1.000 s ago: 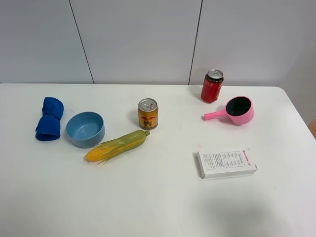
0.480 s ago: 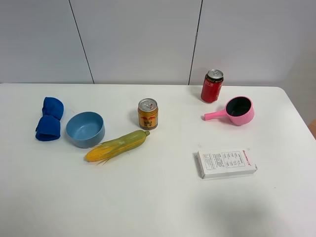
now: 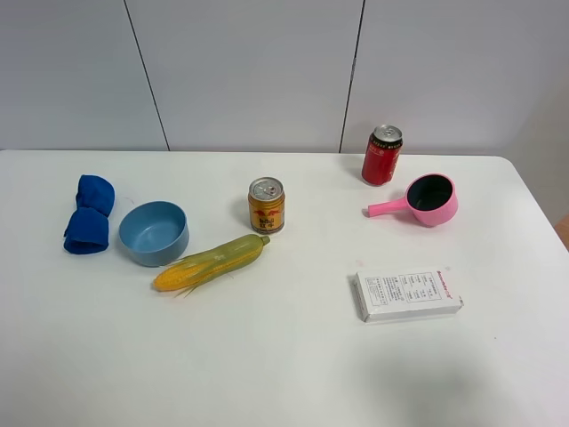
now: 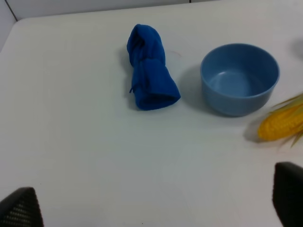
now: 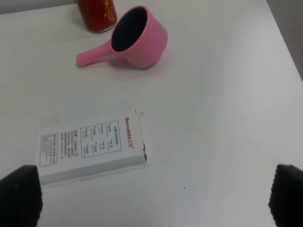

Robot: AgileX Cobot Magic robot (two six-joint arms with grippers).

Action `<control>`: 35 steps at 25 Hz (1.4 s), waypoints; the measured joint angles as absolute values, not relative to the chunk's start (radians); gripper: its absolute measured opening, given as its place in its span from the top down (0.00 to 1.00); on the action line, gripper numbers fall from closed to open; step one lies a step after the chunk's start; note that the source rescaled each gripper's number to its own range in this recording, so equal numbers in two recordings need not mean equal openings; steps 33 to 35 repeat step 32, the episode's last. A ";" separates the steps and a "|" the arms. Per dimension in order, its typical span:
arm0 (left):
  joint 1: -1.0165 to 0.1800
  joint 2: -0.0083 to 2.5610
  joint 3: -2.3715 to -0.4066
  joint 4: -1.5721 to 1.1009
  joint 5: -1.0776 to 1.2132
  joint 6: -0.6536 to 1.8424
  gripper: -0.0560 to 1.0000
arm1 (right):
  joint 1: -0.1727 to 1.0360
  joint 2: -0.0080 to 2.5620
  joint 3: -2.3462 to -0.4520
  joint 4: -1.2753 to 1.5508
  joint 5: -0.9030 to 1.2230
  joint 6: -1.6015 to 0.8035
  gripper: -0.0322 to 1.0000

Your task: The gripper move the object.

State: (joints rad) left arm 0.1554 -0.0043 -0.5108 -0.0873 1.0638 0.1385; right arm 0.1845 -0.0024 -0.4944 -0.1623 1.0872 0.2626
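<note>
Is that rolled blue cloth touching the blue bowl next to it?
Apart. The left wrist view shows bare table between the cloth and the bowl.

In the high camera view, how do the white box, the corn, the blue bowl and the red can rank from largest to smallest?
1. corn and white box: they look alike in length, so I do not rank them.
2. blue bowl
3. red can, though it stands farthest from the camera.
</note>
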 joint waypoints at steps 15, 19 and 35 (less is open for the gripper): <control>0.155 -0.004 -0.511 -0.087 1.064 0.136 0.00 | 0.184 -0.002 -0.494 -0.162 1.087 0.263 0.00; 0.155 -0.004 -0.511 -0.087 1.064 0.136 0.00 | 0.184 -0.002 -0.494 -0.162 1.087 0.263 0.00; 0.155 -0.004 -0.511 -0.087 1.064 0.136 0.00 | 0.184 -0.002 -0.494 -0.162 1.087 0.263 0.00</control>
